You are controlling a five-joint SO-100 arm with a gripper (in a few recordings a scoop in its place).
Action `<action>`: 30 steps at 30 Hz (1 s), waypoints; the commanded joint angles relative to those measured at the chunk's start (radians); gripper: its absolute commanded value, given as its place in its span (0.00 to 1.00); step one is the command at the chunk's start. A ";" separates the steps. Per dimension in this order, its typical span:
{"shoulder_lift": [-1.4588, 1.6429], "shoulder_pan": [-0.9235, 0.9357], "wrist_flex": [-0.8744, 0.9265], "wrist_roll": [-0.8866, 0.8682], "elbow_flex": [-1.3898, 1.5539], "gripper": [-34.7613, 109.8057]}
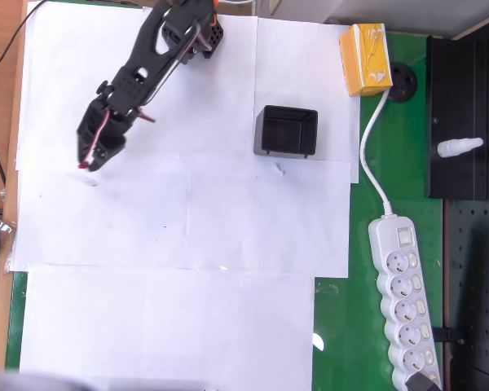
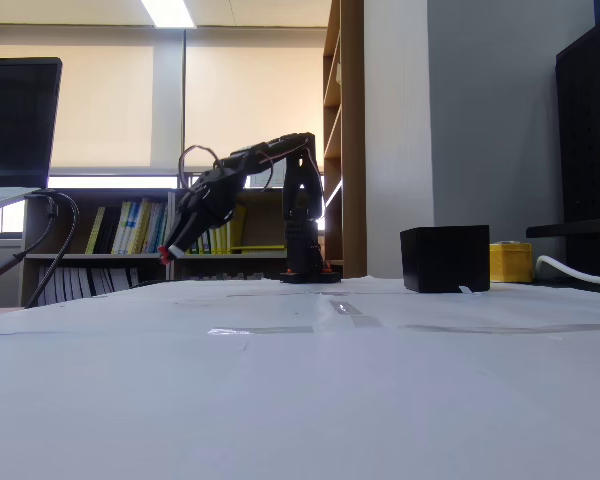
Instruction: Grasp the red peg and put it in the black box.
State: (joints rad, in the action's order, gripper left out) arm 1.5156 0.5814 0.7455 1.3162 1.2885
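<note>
From overhead, my hand [image 1: 88,159] sits in the upper left of the frame, over the white paper on the worktop [image 1: 228,326]. A red dot shows right at its tip: that is the red peg [image 1: 83,165], and my fingers look closed on it, with no gap visible between them. The black box [image 1: 286,131] lies to the right of my hand and slightly higher in the frame, well apart from it, its open hollow facing up. So I judge the coming carry runs rightward across the picture, toward the box's mouth. The yellow carton [image 1: 365,59] and the white power strip [image 1: 402,297] sit further right, beyond the box and off my line.

From the side camera, my hand [image 2: 172,250] hangs at left of centre, pointing down and to the left, with the red peg [image 2: 165,258] at its tip, clear above the paper rather than resting on it. The black box [image 2: 445,258] stands at right of centre on the worktop, well apart. The peg hangs at about the level of the box's middle, so I judge I must lift before crossing its near wall.
</note>
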 commanded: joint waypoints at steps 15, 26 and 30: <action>-0.209 -0.910 1.009 -0.503 0.588 0.24; -0.009 -1.187 0.887 -0.769 0.563 0.24; 0.063 -1.223 0.819 -0.785 0.563 0.24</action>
State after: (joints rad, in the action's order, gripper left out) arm 1.5601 -0.5998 1.6015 0.5354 1.7978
